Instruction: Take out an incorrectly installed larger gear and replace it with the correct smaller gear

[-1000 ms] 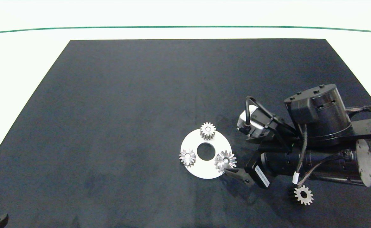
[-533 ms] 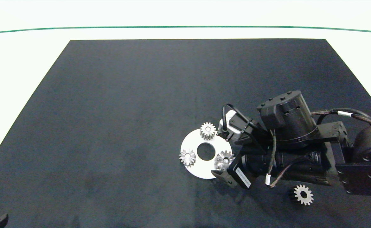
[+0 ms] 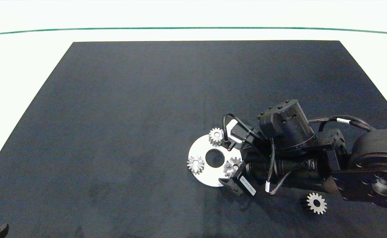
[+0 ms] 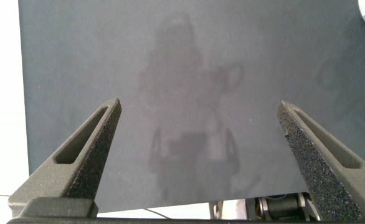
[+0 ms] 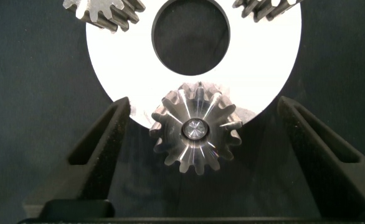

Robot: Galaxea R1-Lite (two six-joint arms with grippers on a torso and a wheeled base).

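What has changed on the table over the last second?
The right arm has pushed in from the right, bringing its right gripper around the larger gear on the white disc; its fingers stand open on either side, not yet gripping. The gears, the disc and the smaller gear lying on the mat have not moved. The left gripper hangs open over bare mat.

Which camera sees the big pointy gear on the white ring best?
The right wrist view: the larger gear fills the middle, sitting on the white disc between the right gripper's open fingers. The head view shows it partly hidden by the arm. The left wrist view doesn't show it.
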